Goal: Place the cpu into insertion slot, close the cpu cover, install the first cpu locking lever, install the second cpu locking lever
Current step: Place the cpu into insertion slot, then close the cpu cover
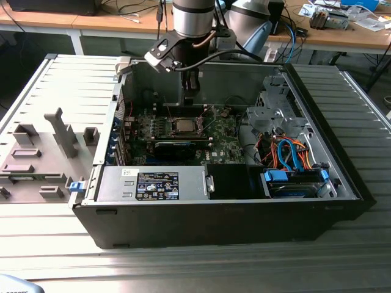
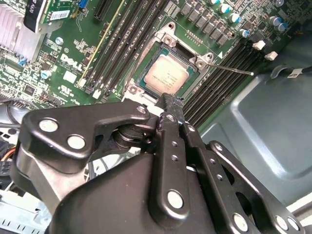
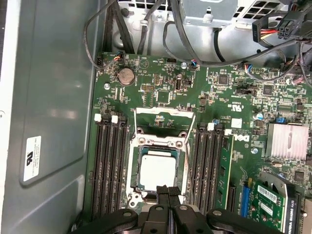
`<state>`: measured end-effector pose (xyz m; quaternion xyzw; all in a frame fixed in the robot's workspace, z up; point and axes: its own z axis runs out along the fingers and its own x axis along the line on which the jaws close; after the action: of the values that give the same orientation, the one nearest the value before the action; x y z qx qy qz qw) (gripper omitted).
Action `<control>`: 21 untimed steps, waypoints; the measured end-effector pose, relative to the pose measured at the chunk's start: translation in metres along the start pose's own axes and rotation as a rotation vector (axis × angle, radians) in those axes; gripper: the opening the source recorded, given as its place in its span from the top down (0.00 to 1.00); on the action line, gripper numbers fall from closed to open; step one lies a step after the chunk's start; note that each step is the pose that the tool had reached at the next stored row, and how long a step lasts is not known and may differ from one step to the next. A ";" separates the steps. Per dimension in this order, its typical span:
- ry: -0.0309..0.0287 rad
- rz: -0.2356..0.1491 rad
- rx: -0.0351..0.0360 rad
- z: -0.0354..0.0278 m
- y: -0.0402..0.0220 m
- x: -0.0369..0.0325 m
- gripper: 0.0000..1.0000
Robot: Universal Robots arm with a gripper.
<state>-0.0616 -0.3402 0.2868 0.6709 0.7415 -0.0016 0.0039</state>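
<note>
Cpu (image 3: 157, 173) seated in insertion slot (image 3: 132, 168), lower centre. Gripper (image 3: 166, 189) jaws pinched together, empty, beside it. I'd push cpu cover (image 3: 165, 112) down squarely.

I take the insertion slot (image 3: 133, 175) as my mark. The cpu (image 3: 157, 173) lies in it, and my pincer (image 3: 167, 189) hangs over one edge of it. Memory slots (image 3: 107, 165) flank the slot on two opposite sides. A coin battery (image 3: 126, 75) sits on the board beyond the slot, on the side away from my pincer.

In the exterior view, a graphics card (image 1: 174, 147) stands just in front of the slot, and the power supply box (image 1: 153, 183) lies farther in front. The drive cage (image 1: 293, 182) and its cables (image 1: 284, 152) lie well to the exterior view's right of the slot. Outside the case (image 1: 244, 226), well off to the exterior view's left of the slot, a fixture tray (image 1: 36, 165) rests on the table (image 1: 183, 268).
</note>
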 end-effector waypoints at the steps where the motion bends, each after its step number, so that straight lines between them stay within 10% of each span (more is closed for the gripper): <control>1: 0.0000 0.000 0.0000 -0.0007 0.0000 0.0000 0.89; 21: -0.0012 0.000 0.0002 -0.0076 0.0043 -0.0005 0.89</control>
<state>-0.0573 -0.3402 0.2944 0.6709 0.7416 -0.0021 0.0043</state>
